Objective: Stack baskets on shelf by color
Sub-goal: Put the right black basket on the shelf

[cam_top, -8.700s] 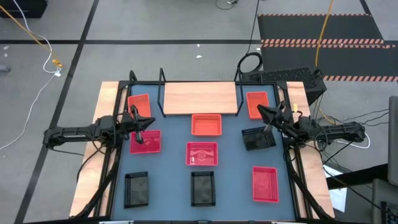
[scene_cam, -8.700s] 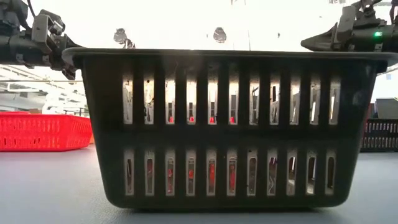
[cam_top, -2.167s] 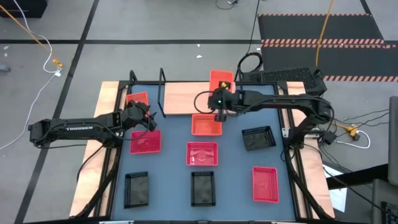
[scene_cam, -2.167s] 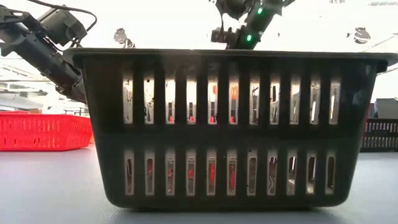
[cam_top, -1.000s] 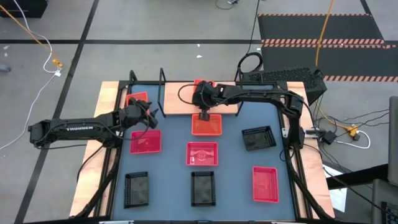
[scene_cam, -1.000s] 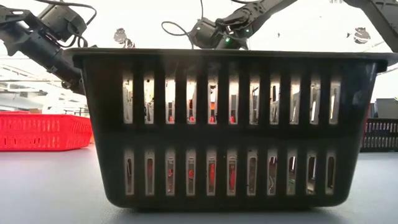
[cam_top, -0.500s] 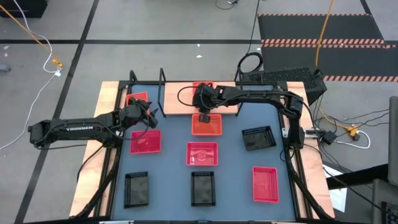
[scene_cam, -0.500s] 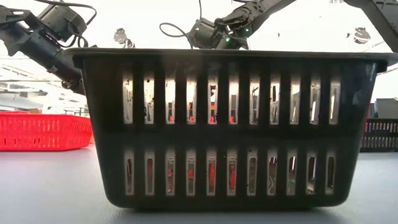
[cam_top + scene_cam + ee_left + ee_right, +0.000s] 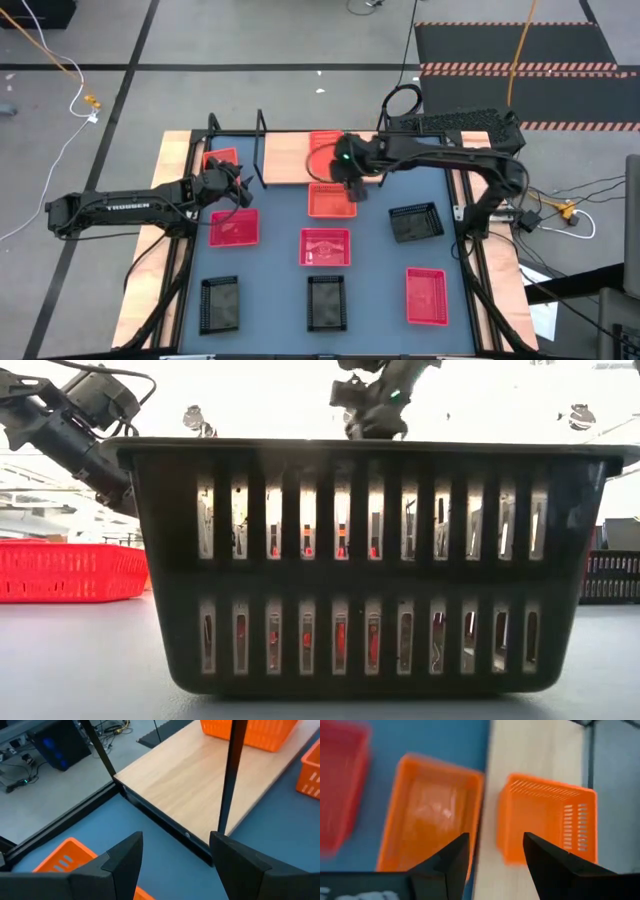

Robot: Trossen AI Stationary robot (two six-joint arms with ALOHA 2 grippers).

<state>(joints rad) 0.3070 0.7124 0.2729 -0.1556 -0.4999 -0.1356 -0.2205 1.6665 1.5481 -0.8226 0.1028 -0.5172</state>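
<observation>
Blue tabletop (image 9: 375, 260), empty orange basket (image 9: 547, 820) on shelf (image 9: 290, 158), right tool (image 9: 495, 852) released above, left tool (image 9: 175, 855) spread

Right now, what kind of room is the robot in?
Probably a robotics lab or workshop. Two dark robot arms work at a blue table set on a bare grey floor, with loose cables and a hazard-striped mat nearby.
</observation>
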